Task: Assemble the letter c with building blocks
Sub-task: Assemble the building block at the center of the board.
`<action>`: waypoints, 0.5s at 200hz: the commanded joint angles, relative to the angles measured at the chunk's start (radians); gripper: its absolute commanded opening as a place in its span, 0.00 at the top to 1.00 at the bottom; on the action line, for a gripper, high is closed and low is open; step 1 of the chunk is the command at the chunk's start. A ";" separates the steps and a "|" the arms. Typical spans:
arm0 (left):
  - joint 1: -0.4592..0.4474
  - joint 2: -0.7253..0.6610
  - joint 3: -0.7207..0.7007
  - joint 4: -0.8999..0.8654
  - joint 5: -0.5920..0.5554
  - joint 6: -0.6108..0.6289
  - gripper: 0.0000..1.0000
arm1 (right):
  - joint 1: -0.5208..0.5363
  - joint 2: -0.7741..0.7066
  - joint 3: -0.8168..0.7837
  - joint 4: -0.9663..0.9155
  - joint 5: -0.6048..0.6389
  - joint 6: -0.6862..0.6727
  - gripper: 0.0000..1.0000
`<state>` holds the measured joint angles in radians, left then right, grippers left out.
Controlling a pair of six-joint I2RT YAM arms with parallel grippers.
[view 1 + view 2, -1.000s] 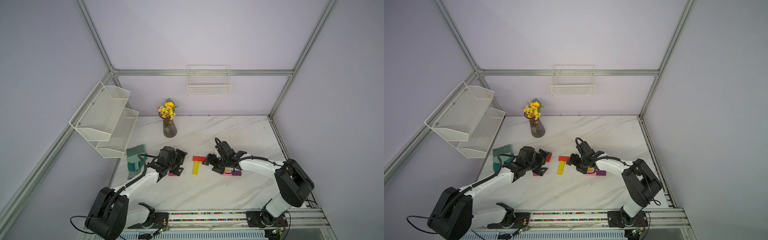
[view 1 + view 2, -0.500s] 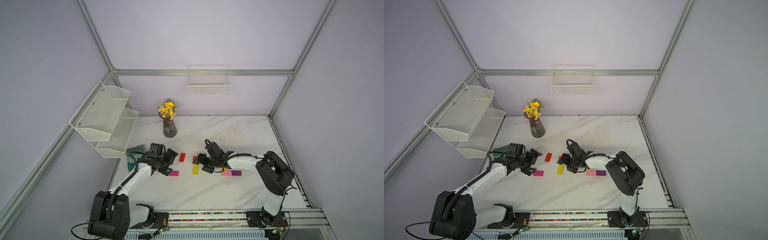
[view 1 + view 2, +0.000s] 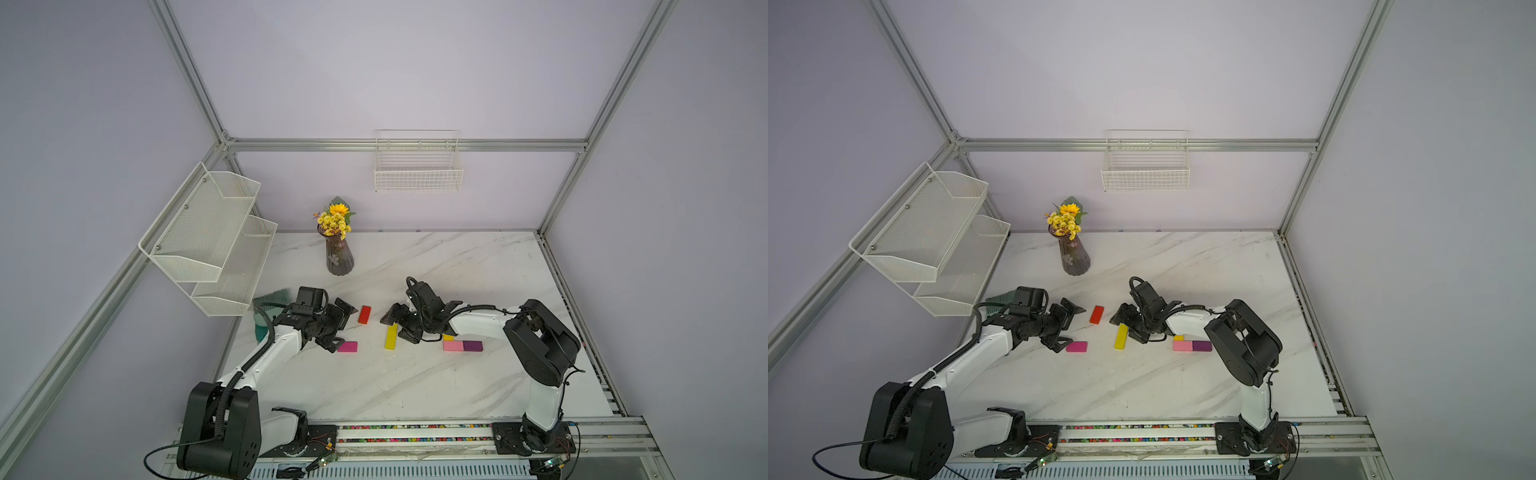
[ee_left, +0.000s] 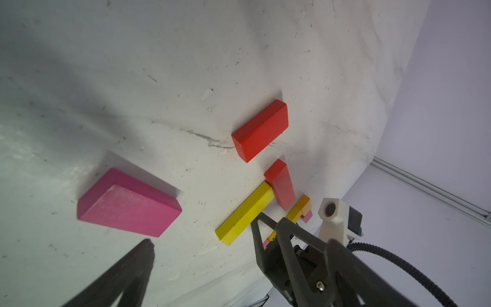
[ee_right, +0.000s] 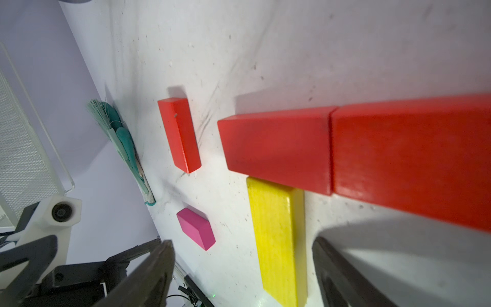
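Marble tabletop (image 3: 415, 374), blocks (image 3: 453, 345) scattered mid-surface: your right end effector (image 3: 397, 328) stands apart astride the yellow block (image 3: 391, 337), left end effector (image 3: 345, 329) apart and empty; a skewed closing may knock the adjoining red blocks (image 5: 276, 151).

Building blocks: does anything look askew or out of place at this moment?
The lone red block lies slanted, apart from the yellow block and the red pair it meets. The magenta block also sits alone. Nothing looks damaged or spilled.
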<state>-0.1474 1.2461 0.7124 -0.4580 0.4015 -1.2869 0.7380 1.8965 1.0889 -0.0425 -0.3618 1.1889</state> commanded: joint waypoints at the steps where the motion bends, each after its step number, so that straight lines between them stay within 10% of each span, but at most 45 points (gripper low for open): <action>1: 0.009 -0.001 0.008 0.005 0.029 0.034 0.00 | 0.011 0.038 0.008 -0.010 0.021 0.031 0.16; 100: 0.023 -0.025 -0.008 0.000 0.053 0.044 0.00 | 0.015 0.053 0.035 -0.025 0.038 0.038 0.16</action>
<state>-0.1352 1.2457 0.7067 -0.4587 0.4271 -1.2694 0.7444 1.9228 1.1187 -0.0299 -0.3561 1.2011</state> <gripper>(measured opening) 0.999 0.836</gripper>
